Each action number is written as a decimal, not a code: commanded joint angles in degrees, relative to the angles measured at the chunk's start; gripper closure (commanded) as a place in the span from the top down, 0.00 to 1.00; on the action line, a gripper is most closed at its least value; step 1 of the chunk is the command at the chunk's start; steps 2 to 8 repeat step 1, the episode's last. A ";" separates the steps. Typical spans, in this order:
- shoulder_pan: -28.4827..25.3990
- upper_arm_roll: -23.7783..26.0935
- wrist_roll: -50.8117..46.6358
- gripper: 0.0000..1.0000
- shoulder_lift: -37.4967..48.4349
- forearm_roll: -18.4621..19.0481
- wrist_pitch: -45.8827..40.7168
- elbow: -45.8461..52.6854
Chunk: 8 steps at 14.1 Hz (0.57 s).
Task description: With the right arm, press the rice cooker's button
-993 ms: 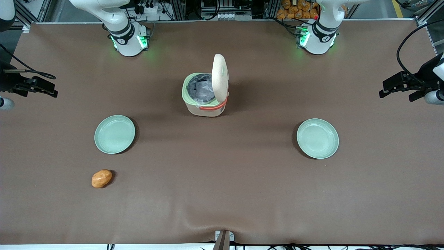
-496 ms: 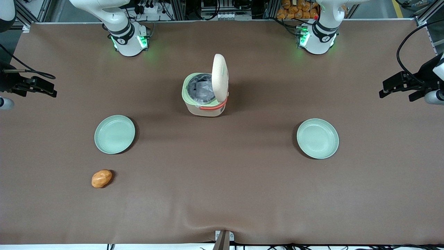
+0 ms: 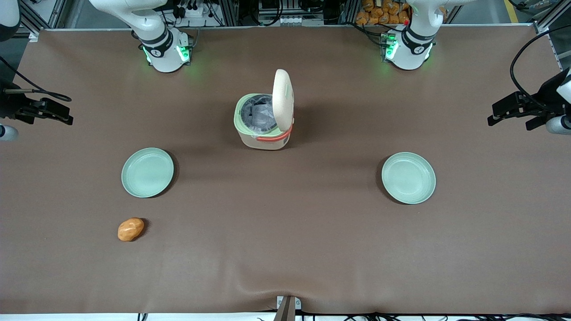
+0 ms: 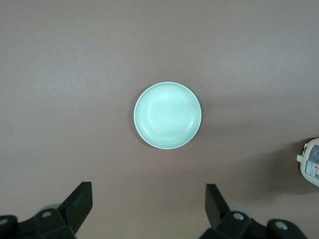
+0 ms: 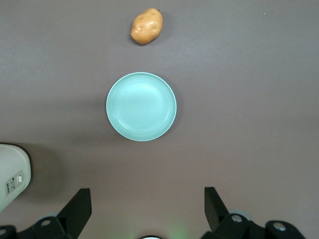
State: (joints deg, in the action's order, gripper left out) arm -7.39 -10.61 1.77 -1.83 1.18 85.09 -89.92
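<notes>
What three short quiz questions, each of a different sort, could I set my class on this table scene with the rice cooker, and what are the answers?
1. True or false: the lid of the rice cooker stands open.
2. Multiple choice: the potato lies (A) in the cooker, (B) on a plate, (C) on the brown table cover, nearer the front camera than the pale green plate at the working arm's end.
3. Fill in: the right arm's gripper hangs open above that plate, touching ____.

Key
1. True: the lid is upright and the dark inner pot shows.
2. C.
3. Nothing: both fingers are spread wide over bare cover, apart from plate and cooker.
</notes>
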 commanded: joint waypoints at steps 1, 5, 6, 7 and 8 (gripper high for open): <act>0.09 0.33 0.69 1.00 1.39 1.28 -0.19 -0.70; 0.09 0.33 0.69 1.00 1.39 1.28 -0.19 -0.70; 0.09 0.33 0.69 1.00 1.39 1.28 -0.19 -0.70; 0.09 0.33 0.69 1.00 1.39 1.28 -0.19 -0.70; 0.09 0.33 0.69 1.00 1.39 1.28 -0.19 -0.70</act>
